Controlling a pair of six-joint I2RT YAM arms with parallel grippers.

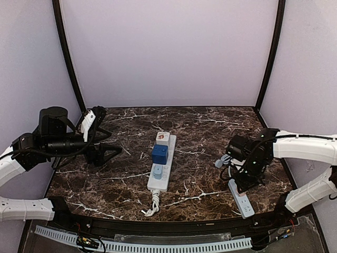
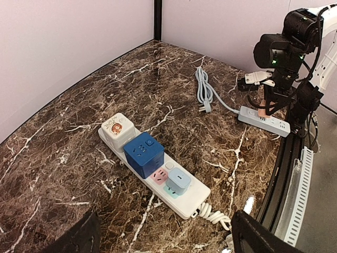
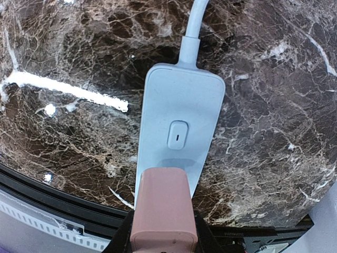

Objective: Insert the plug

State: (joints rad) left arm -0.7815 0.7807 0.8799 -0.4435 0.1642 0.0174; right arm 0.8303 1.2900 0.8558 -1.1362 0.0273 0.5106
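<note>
One small pink plug (image 3: 164, 208), pinched by its sides in the clamped right gripper (image 3: 163, 238) over the middle of the pale strip (image 3: 181, 126), looks light, rigid and slick, so it may twist when pushed; left gripper (image 1: 111, 153) hangs open.

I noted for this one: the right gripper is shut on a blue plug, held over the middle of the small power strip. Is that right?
Not quite: the plug is pink, not blue, as the right wrist view shows clearly. The rest stands: the right gripper is shut on it, over the middle of the small power strip.
</note>
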